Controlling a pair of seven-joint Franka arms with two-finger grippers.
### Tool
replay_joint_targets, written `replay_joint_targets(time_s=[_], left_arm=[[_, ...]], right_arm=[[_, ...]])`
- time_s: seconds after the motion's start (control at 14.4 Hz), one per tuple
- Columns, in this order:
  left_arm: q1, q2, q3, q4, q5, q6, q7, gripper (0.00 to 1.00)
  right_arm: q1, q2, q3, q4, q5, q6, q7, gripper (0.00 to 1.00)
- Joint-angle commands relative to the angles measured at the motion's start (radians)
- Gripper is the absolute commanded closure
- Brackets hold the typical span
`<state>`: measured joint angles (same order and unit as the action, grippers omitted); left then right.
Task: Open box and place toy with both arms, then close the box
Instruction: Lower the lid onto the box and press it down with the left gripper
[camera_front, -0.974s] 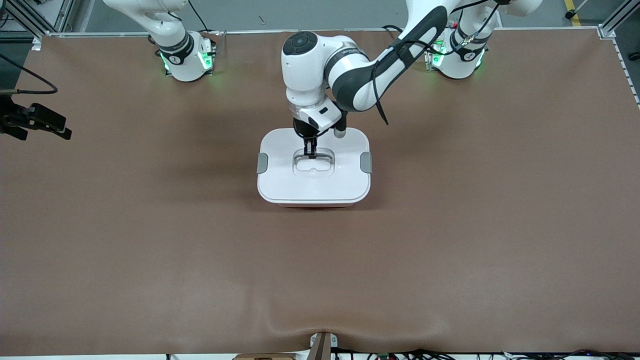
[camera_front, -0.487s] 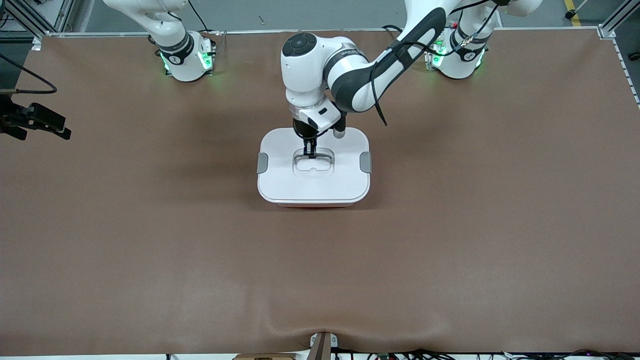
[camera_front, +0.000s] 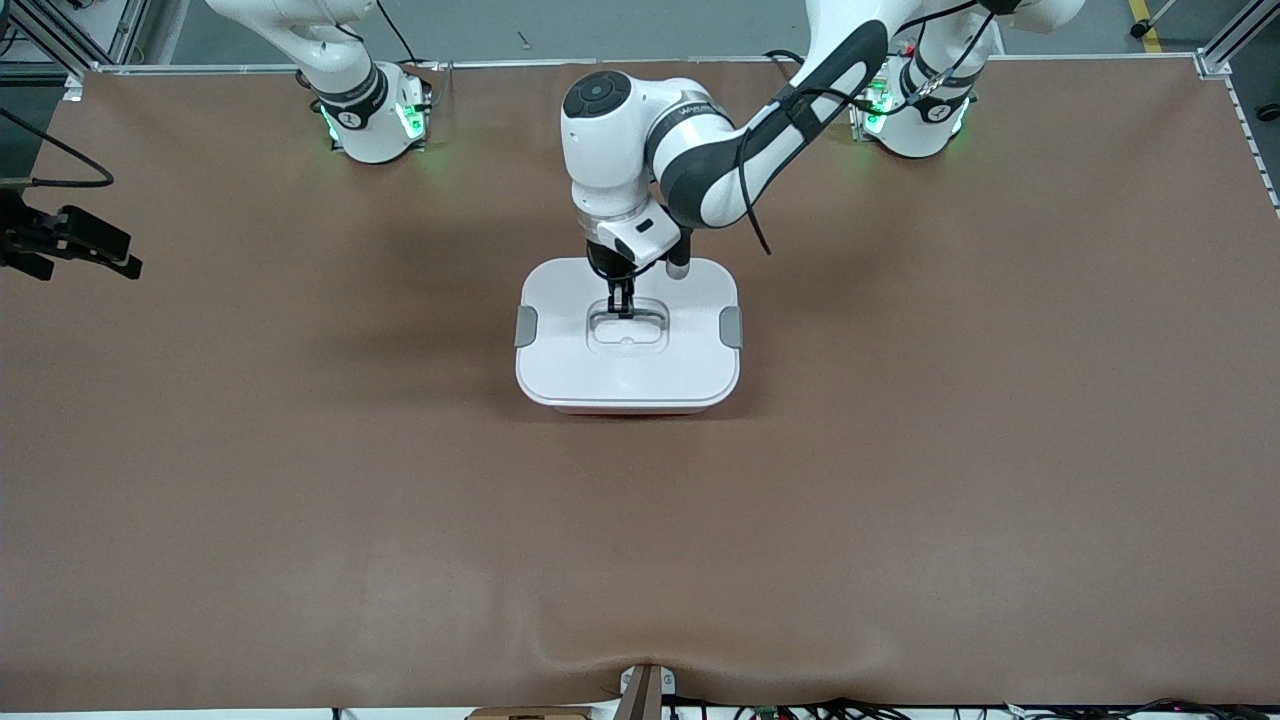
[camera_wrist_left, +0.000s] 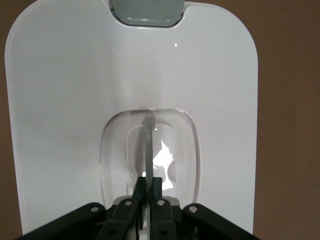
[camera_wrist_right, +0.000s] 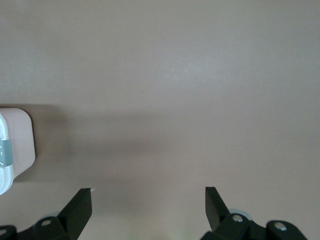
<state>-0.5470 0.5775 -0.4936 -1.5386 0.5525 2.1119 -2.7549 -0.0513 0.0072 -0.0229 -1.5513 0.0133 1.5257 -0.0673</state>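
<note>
The box (camera_front: 628, 370) stands in the middle of the table with its white lid on and its grey side clips (camera_front: 525, 326) at both ends. A strip of the pale pink base (camera_front: 630, 408) shows under the lid. My left gripper (camera_front: 621, 305) is over the lid's middle, shut on the clear top handle (camera_wrist_left: 148, 145). In the left wrist view the lid (camera_wrist_left: 65, 100) fills the picture below the left gripper (camera_wrist_left: 148, 180). My right gripper (camera_front: 120, 258) waits open and empty at the right arm's end of the table (camera_wrist_right: 148, 195). The toy is out of view.
The brown table mat (camera_front: 900, 500) spreads all round the box. The right wrist view shows a corner of the box (camera_wrist_right: 15, 145) and bare mat (camera_wrist_right: 200, 75). The arm bases (camera_front: 375, 120) stand at the table's edge farthest from the front camera.
The left arm's upper joints have shifted very slightly. Its gripper stays shut on the handle. The box and the right gripper have not moved.
</note>
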Motion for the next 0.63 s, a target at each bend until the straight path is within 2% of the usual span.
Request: replay_joint_targets(time_s=[0.0, 0.07, 0.14, 0.21, 0.28, 0.56], left_arm=[[0.001, -0.007, 0.001, -0.012, 0.055, -0.019, -0.143, 0.89], [0.002, -0.008, 0.001, -0.011, 0.055, -0.023, -0.138, 0.61], [0.002, -0.011, 0.001, -0.009, 0.055, -0.030, -0.134, 0.26], [0.004, -0.021, 0.001, -0.003, 0.056, -0.041, -0.127, 0.04], [0.005, -0.034, 0.001, -0.002, 0.056, -0.052, -0.093, 0.00], [0.050, -0.109, -0.008, 0.006, -0.005, -0.118, 0.088, 0.00]], right_arm=[[0.002, -0.015, 0.000, 0.002, 0.000, -0.012, 0.007, 0.00], [0.004, -0.015, 0.000, 0.002, 0.000, -0.012, 0.007, 0.00], [0.004, -0.015, 0.001, 0.002, 0.000, -0.012, 0.009, 0.00], [0.002, -0.015, 0.000, 0.002, 0.000, -0.012, 0.007, 0.00], [0.002, -0.015, 0.000, 0.004, 0.000, -0.012, 0.007, 0.00], [0.004, -0.015, 0.001, 0.004, 0.000, -0.012, 0.017, 0.00]])
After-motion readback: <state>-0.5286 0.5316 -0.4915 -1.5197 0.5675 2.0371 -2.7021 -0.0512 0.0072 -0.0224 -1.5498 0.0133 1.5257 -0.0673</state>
